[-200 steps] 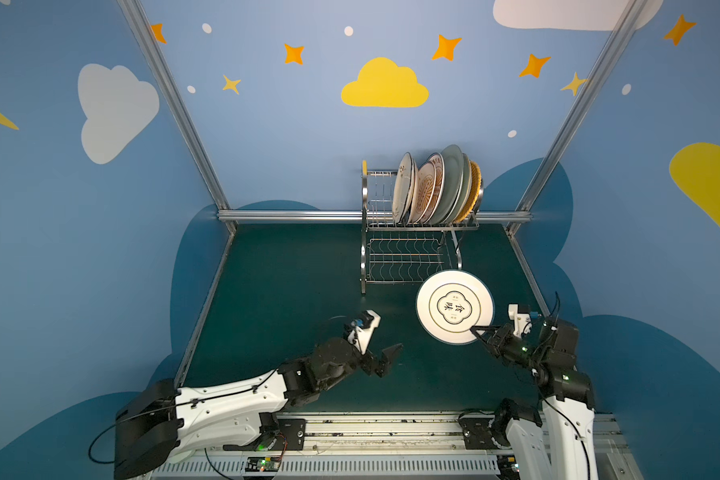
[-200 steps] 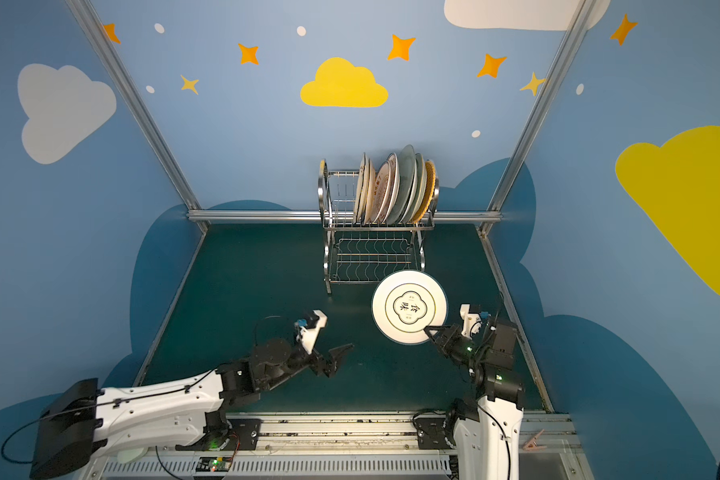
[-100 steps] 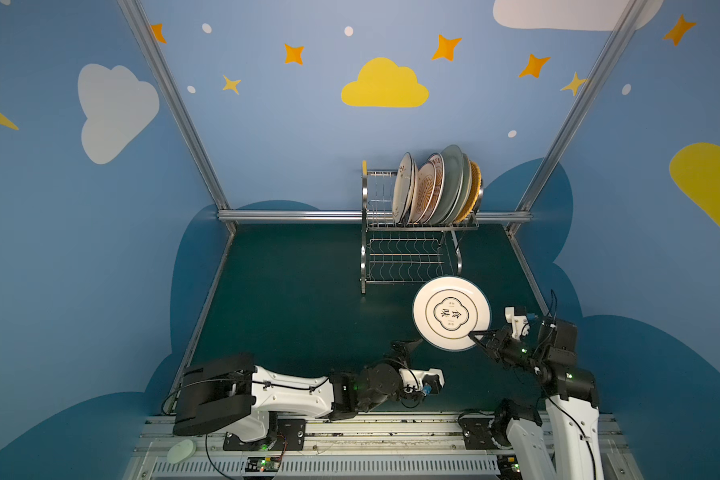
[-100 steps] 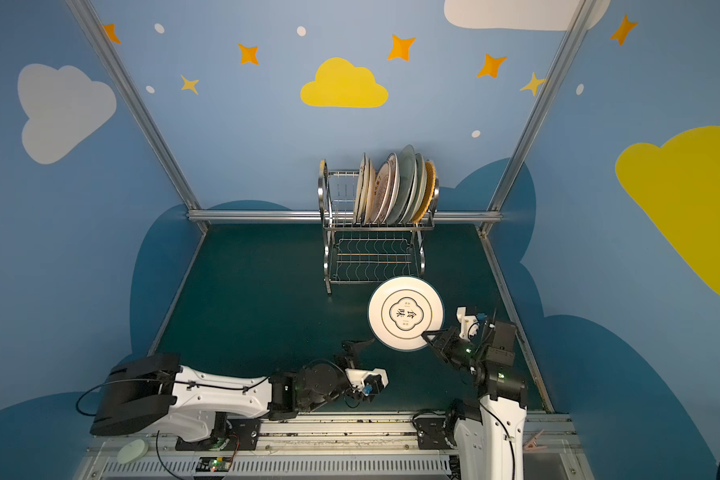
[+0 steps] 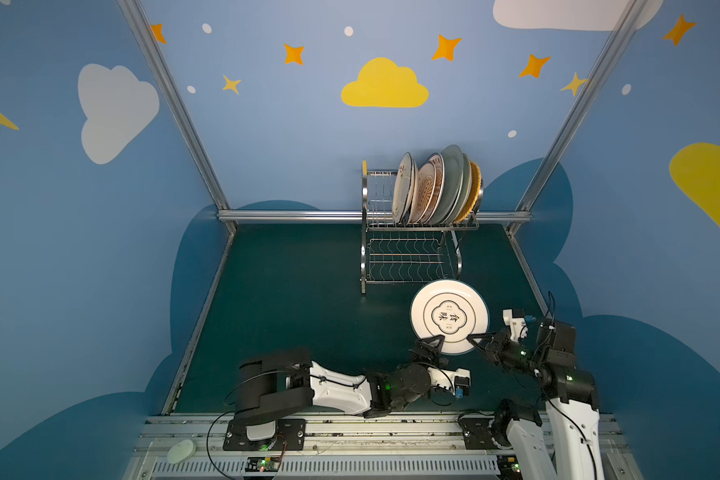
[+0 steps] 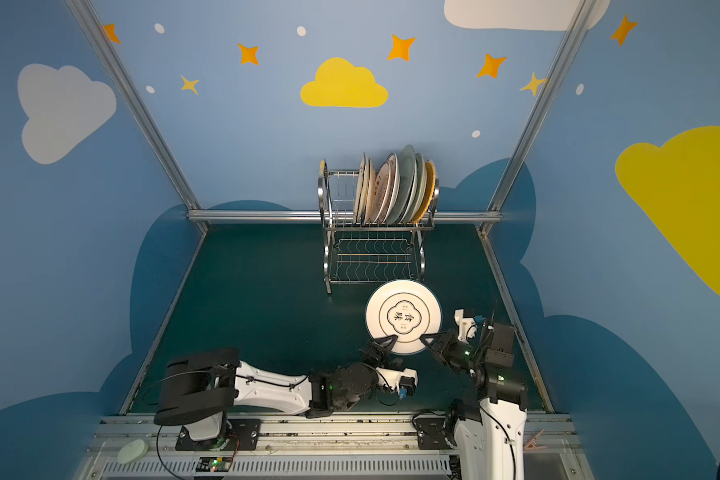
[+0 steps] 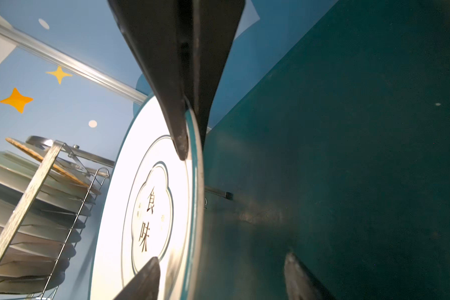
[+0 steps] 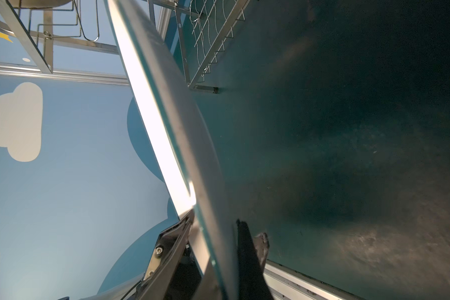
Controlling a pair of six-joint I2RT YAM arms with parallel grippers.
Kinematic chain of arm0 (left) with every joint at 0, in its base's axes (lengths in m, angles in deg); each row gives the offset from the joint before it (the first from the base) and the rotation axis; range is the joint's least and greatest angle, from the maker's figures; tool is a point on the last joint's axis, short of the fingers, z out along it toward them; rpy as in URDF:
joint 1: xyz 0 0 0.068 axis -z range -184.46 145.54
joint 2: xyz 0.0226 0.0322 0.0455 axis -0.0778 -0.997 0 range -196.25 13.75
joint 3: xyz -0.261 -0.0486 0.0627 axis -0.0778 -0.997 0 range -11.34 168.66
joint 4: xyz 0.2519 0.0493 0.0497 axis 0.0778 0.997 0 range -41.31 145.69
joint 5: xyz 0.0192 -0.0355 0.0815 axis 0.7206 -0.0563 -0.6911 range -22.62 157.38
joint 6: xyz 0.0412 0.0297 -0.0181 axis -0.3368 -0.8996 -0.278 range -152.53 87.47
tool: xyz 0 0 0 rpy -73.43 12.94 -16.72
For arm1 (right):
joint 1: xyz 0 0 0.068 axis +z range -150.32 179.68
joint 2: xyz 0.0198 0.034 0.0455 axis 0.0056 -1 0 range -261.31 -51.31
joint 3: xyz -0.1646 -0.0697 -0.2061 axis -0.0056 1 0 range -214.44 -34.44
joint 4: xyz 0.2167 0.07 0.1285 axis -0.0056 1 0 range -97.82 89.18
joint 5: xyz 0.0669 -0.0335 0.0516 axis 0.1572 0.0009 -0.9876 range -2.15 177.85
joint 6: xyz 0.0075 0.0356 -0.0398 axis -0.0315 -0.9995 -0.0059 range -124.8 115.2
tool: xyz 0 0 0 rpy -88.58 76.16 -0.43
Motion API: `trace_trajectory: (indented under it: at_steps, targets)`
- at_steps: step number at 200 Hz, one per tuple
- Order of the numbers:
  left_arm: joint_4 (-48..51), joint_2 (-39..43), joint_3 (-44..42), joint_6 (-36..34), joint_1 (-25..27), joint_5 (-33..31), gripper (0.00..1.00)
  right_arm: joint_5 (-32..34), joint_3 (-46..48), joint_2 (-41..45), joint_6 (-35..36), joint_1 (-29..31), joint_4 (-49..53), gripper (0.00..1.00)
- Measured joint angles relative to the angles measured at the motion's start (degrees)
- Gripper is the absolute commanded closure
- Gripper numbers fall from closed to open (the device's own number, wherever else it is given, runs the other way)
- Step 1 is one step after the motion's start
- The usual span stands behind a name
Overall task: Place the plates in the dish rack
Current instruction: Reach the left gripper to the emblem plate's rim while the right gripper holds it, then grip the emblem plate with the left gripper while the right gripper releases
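Note:
A white plate (image 5: 449,318) (image 6: 403,318) with a teal rim and dark characters hangs tilted above the green mat, in front of the dish rack (image 5: 408,253) (image 6: 371,257). My right gripper (image 5: 476,338) (image 6: 429,338) (image 8: 213,246) is shut on its near right rim. My left gripper (image 5: 431,347) (image 6: 385,347) (image 7: 221,278) is open at the near left rim, which lies between its fingers in the left wrist view. Several plates (image 5: 433,187) (image 6: 395,187) stand on edge in the rack's upper tier. The wavy lower shelf holds nothing.
Aluminium posts (image 5: 175,108) and a back rail (image 5: 292,215) frame the mat. The arm bases sit on a metal rail (image 5: 350,432) along the front edge. A small pale round object (image 5: 181,451) lies at the front left. An orange clip (image 6: 533,440) lies at the front right.
My left arm has swung right across the front of the mat, and its gripper now straddles the plate's near left rim. The right gripper has carried the plate slightly toward the front.

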Motion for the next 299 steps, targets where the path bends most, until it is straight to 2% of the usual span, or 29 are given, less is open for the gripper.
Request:
trace_trajectory:
  at_steps: [8, 16, 54, 76, 114, 130, 177, 204, 240, 299]
  targets:
    - [-0.22, -0.52, 0.57, -0.33, 0.0, -0.7, 0.6, 0.44, 0.0, 0.0, 0.15, 0.02, 0.42, 1.0]
    - [-0.37, -0.83, 1.31, -0.74, -0.07, -1.49, 0.71, 0.9, 0.0, 0.04, 0.24, 0.02, 0.83, 1.0]
    - [-0.33, -2.58, 4.5, -1.27, -0.22, -3.96, 0.8, 1.7, 0.0, 0.9, 0.04, 0.04, 0.74, 1.0]
    - [-0.2, -4.2, 5.33, -3.89, 0.13, -4.72, 0.96, 2.67, 0.07, 1.29, 0.13, 0.17, 0.55, 1.0]
    - [1.05, -4.66, 5.42, -6.86, 1.33, -6.36, 0.96, 3.26, 1.11, 1.88, -0.55, 0.55, 1.2, 1.0]
    - [2.01, -3.85, 5.42, -6.99, 1.68, -6.93, 0.96, 2.75, 1.14, 2.49, -0.94, 0.68, 1.18, 0.84]
    - [3.89, 0.57, 4.72, -1.36, 2.25, -8.0, 0.96, -1.92, 2.58, 4.55, -4.9, 1.11, -3.48, 0.36]
    - [8.76, 5.79, 2.49, 4.9, 3.08, -8.11, 0.96, -1.57, 1.36, 2.36, -7.98, 1.2, -8.11, 0.18]
    - [21.84, 16.87, -0.37, 18.23, 4.07, -7.72, 0.96, -0.15, -3.61, -1.27, -9.84, 1.46, -16.2, 0.12]
    - [44.68, 37.94, 0.79, 43.52, 3.63, -5.66, 0.96, 0.04, -0.9, 0.26, -12.63, 4.31, -38.03, 0.1]
